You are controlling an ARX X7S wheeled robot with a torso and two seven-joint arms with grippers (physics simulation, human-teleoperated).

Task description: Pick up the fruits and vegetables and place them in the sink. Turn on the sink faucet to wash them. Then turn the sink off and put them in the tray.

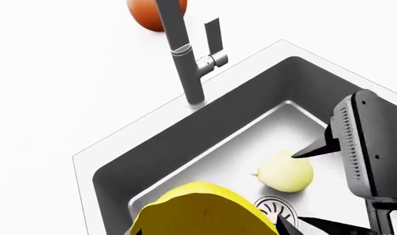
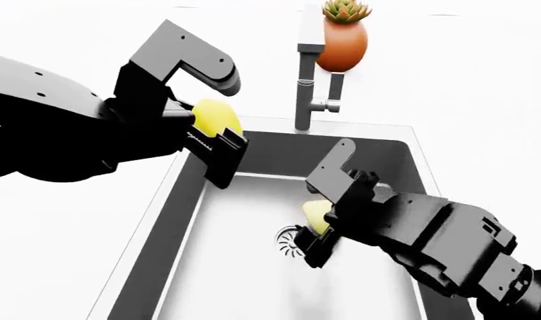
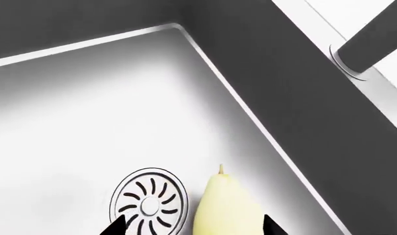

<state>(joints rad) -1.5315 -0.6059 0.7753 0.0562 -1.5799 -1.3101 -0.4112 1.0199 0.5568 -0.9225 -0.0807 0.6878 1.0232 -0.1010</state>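
My left gripper [image 2: 219, 124] is shut on the bright yellow lemon [image 2: 213, 117] and holds it above the back left part of the sink [image 2: 279, 153]. The lemon [image 1: 205, 210] fills the near part of the left wrist view. The pale yellow-green fruit [image 3: 227, 208] lies on the sink floor beside the round drain [image 3: 148, 203]. My right gripper [image 2: 323, 215] is low in the basin, open, its fingertips on either side of that fruit [image 2: 315, 216]. The faucet [image 2: 307, 73] stands behind the sink, its lever [image 1: 213, 36] to one side. The tray is out of view.
An orange-brown pot [image 2: 343, 40] with a succulent stands on the white counter just behind the faucet. The sink's dark walls [image 3: 283, 73] rise close beside my right gripper. My right gripper's grey body [image 1: 364, 147] shows in the left wrist view next to the pale fruit [image 1: 286, 171].
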